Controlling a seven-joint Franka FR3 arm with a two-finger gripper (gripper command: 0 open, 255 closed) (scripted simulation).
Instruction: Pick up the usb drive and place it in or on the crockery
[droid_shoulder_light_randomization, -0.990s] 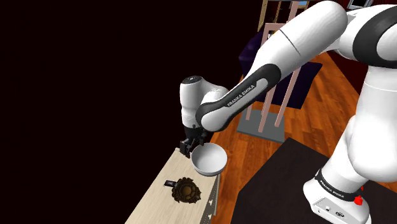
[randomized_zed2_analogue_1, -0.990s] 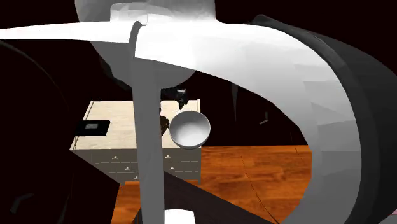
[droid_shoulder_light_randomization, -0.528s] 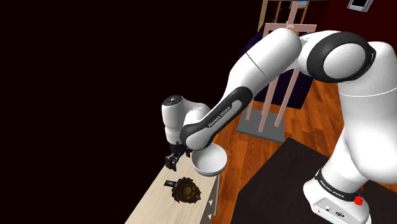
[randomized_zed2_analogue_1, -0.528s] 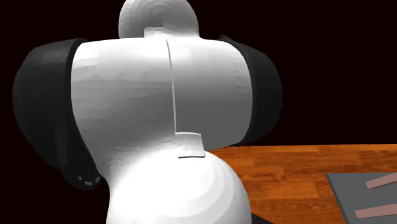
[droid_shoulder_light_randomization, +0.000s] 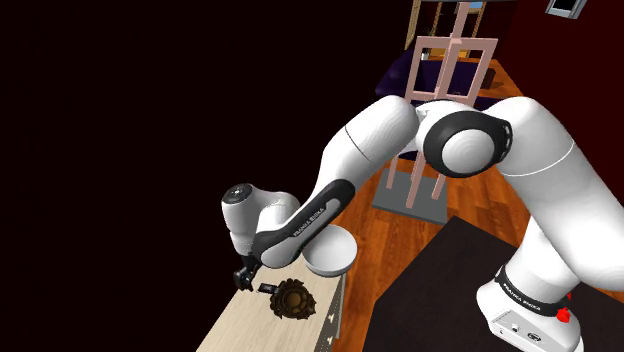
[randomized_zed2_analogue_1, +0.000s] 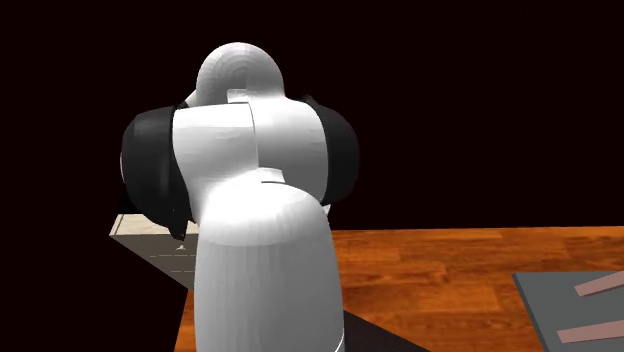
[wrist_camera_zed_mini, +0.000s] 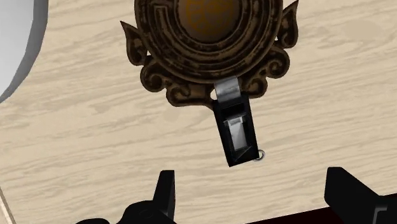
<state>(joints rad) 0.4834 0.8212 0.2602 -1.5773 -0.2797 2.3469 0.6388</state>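
The USB drive (wrist_camera_zed_mini: 236, 130), black with a silver slider, lies flat on the pale wood cabinet top (wrist_camera_zed_mini: 89, 133). Its metal plug end touches the scrolled rim of a carved brown ornament (wrist_camera_zed_mini: 207, 38). My gripper (wrist_camera_zed_mini: 252, 188) hangs above it, fingers wide apart and holding nothing. I judge the step in hand to be the descent to grasp. The drive sits nearer one finger than the other, so I'd centre over it first. Then I'd come straight down and close across its narrow sides near the ring end, clear of the ornament. In the shoulder view the white bowl (droid_shoulder_light_randomization: 331, 250) stands near the ornament, so the carry should be short.
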